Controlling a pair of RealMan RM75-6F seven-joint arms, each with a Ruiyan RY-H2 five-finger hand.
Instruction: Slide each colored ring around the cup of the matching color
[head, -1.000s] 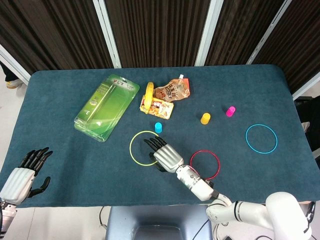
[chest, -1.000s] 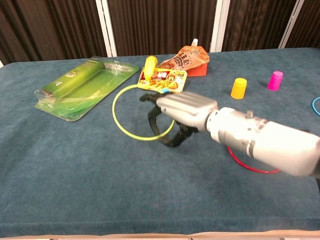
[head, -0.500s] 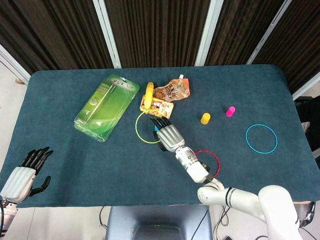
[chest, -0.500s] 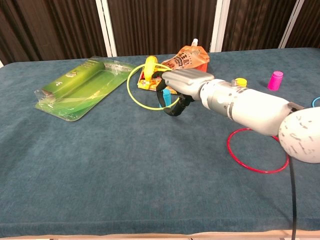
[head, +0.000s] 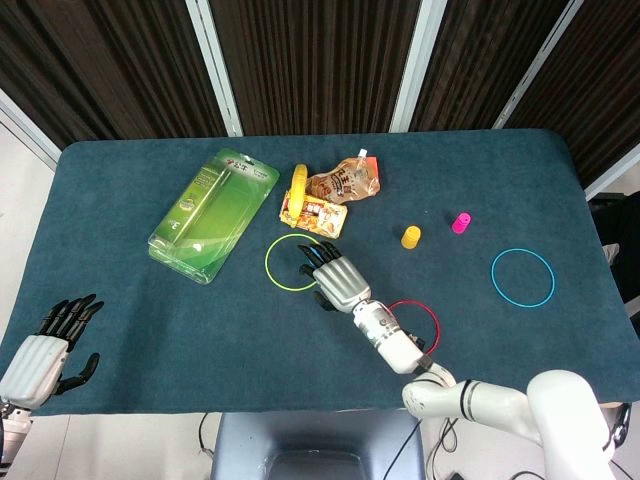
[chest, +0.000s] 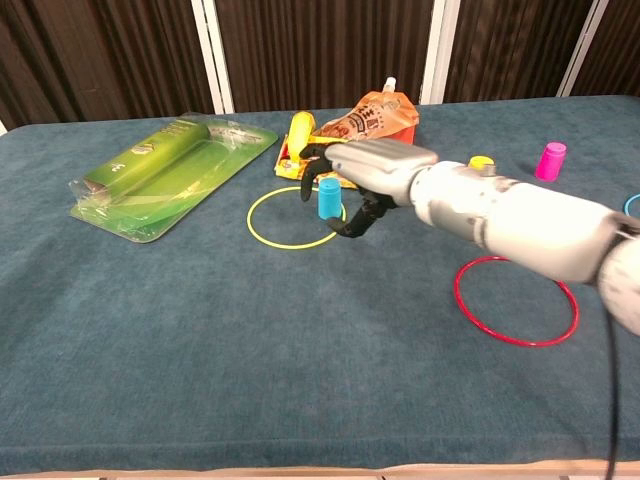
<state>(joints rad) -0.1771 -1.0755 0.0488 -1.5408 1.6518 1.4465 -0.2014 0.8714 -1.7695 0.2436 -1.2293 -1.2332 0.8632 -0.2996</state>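
Note:
The yellow ring (head: 267, 263) (chest: 249, 214) lies flat on the blue cloth. The blue cup (chest: 329, 198) (head: 306, 268) stands at its right side, seemingly just inside the rim. My right hand (head: 338, 280) (chest: 375, 170) arches over the cup with its fingers spread, the tips down by the ring's right edge. The yellow cup (head: 411, 236) (chest: 481, 161) and pink cup (head: 461, 222) (chest: 550, 160) stand further right. Partly under my right forearm lies the red ring (head: 437, 330) (chest: 456, 298), and the blue ring (head: 492, 277) at the far right. My left hand (head: 40, 355) hangs open off the front left corner.
A green blister pack (head: 213, 214) (chest: 170, 175) lies at the back left. Snack pouches (head: 345, 183) (chest: 375, 120) and a yellow snack pack (head: 312, 212) sit just behind the yellow ring. The table's front edge (chest: 300, 465) is near.
The right hand has lowered the yellow ring, which it held tilted up half a second ago; the ring now lies flat. The hand has drawn back slightly. The left hand has not moved.

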